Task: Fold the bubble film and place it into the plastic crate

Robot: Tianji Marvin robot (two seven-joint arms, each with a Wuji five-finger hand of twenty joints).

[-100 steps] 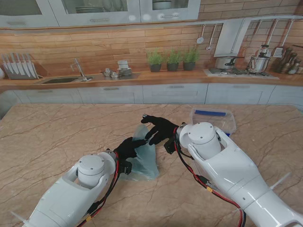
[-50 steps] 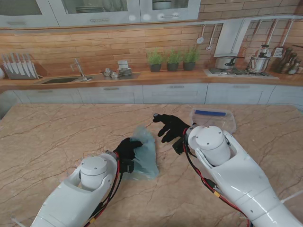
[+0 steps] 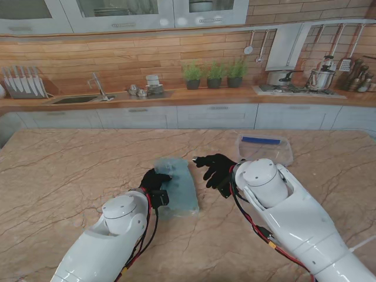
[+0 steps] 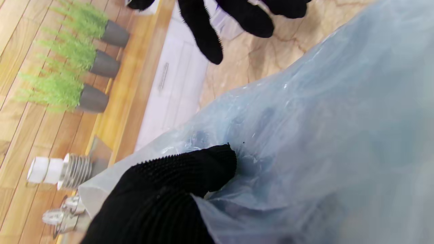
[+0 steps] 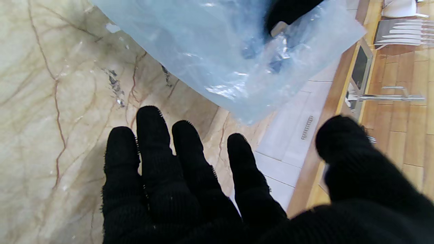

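Observation:
The pale blue bubble film (image 3: 178, 187) is held up off the marble table, folded into a rough rectangle. My left hand (image 3: 155, 181), in a black glove, is shut on its left edge; in the left wrist view the thumb presses into the film (image 4: 305, 135). My right hand (image 3: 216, 168) hovers just right of the film with fingers spread, holding nothing, apart from the film (image 5: 217, 54). The clear plastic crate (image 3: 264, 148), with blue latches, stands on the table behind my right hand.
The marble table (image 3: 70, 170) stretches wide to the left and right. A kitchen counter (image 3: 176, 97) with a sink, plant pots and a stove runs along the far wall.
My right hand drew back from the film to the right. My left hand lifted and turned the film so it now faces up as a flatter rectangle.

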